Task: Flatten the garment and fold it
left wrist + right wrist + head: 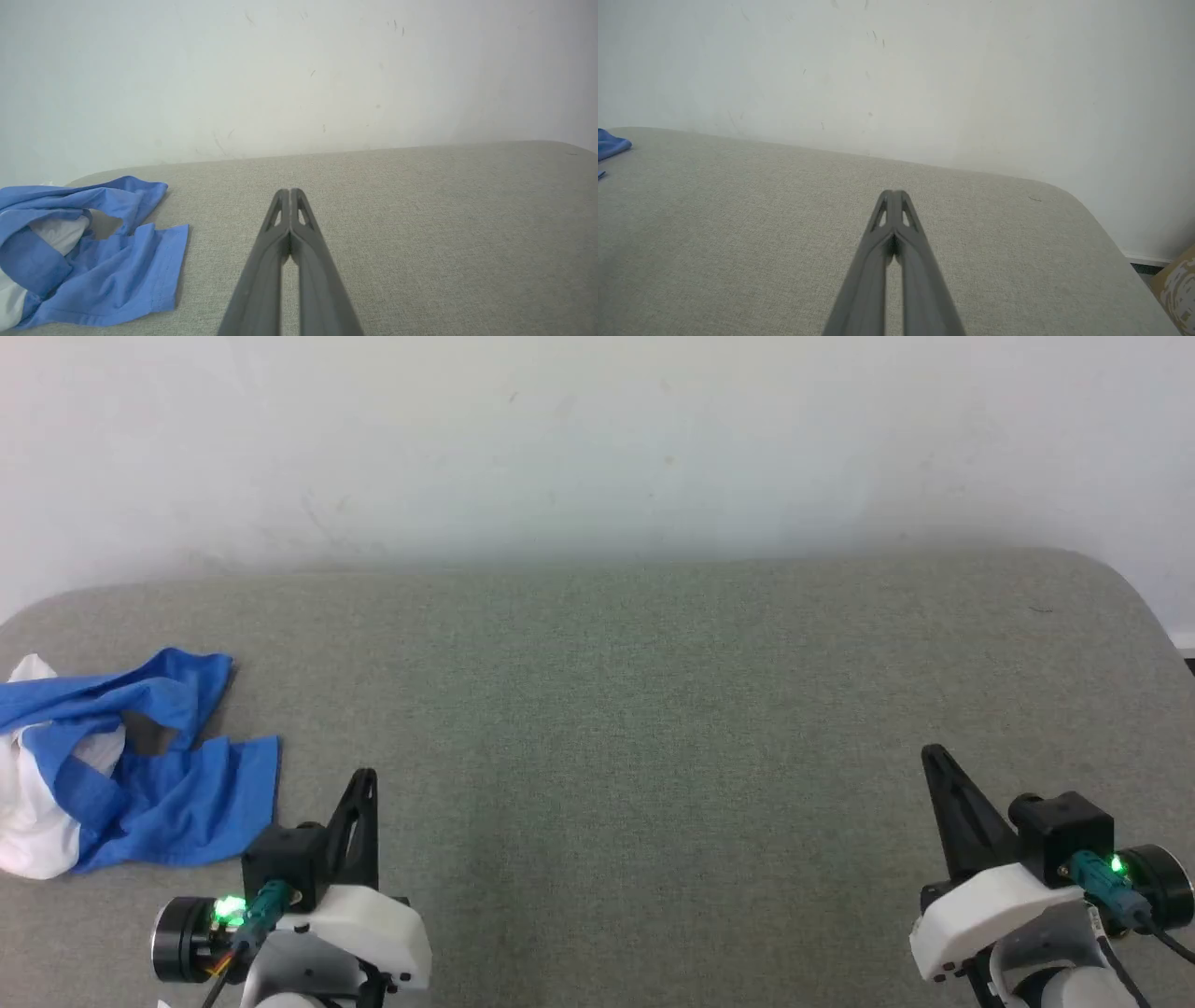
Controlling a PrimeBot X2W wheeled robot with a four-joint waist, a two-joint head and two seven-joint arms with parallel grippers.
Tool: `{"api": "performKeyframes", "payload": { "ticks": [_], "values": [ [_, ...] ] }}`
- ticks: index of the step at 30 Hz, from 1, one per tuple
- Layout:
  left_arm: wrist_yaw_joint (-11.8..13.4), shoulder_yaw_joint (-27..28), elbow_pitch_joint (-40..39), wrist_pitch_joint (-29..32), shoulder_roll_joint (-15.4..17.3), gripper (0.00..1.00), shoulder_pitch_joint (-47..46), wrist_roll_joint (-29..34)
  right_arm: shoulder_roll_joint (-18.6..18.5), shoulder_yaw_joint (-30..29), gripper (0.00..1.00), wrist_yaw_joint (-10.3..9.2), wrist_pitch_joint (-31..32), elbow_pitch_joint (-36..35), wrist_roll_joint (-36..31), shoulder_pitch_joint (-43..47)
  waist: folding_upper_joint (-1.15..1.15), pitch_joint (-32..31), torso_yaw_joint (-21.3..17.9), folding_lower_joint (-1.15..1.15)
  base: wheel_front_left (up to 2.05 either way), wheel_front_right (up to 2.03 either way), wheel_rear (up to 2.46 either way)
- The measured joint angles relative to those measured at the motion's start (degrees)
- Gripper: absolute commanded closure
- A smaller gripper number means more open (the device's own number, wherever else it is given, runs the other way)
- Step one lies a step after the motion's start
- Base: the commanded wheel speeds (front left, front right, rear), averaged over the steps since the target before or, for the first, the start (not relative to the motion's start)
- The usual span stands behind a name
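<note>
Soft thin cloth garment (140, 784) on matt woven grey table (653, 709).

The garment (121, 775) lies crumpled at the far left of the grey worktop (653, 709). Its blue sleeves twist over the bunched white body. One blue edge spreads flat toward the middle.

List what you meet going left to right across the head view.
Crumpled blue-and-white garment at the left edge → left gripper, shut → bare stretch of grey table → right gripper, shut.
</note>
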Motion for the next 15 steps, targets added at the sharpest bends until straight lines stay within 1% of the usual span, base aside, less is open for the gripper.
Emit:
{"api": "performKeyframes", "payload": {
  "ticks": [15],
  "values": [
    [0.01,0.0,0.0,-0.01,0.0,1.0,0.0,0.0,0.0,0.0,1.0,0.0,0.0,0.0,0.0,0.0,0.0,0.0,0.0,0.0,0.0,0.0,0.0]
  ]
}}
